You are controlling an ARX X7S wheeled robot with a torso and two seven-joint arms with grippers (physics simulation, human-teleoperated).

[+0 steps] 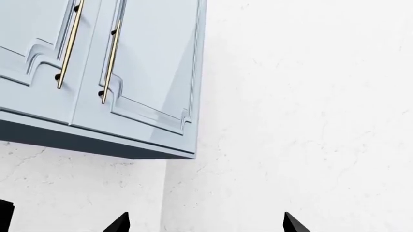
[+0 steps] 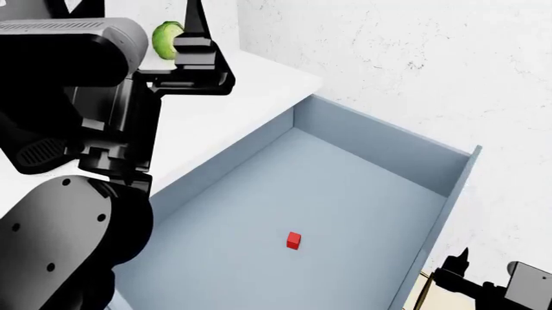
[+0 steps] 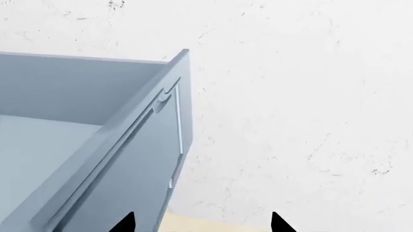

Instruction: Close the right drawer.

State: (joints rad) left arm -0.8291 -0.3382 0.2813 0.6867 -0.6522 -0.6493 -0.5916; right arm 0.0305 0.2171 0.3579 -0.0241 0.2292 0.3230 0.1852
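The right drawer (image 2: 371,145) stands pulled far out from under the white counter, a wide pale blue-grey box with plain walls. A small red cube (image 2: 293,241) lies on its floor. In the right wrist view its framed front panel (image 3: 129,174) shows at a slant; the head view shows its slim bar handle (image 3: 179,125). My right gripper (image 3: 203,223) is open just outside that front, near its outer corner, with nothing between the fingertips; in the head view the right gripper (image 2: 461,265) sits low beside the front. My left gripper (image 1: 206,223) is open and empty, raised over the counter.
A lumpy green fruit or vegetable sits on the white counter (image 2: 258,84) behind my left gripper (image 2: 194,26). Blue-grey wall cabinet doors (image 1: 148,63) with brass handles hang above. A white speckled wall (image 2: 414,64) runs along the drawer's far side.
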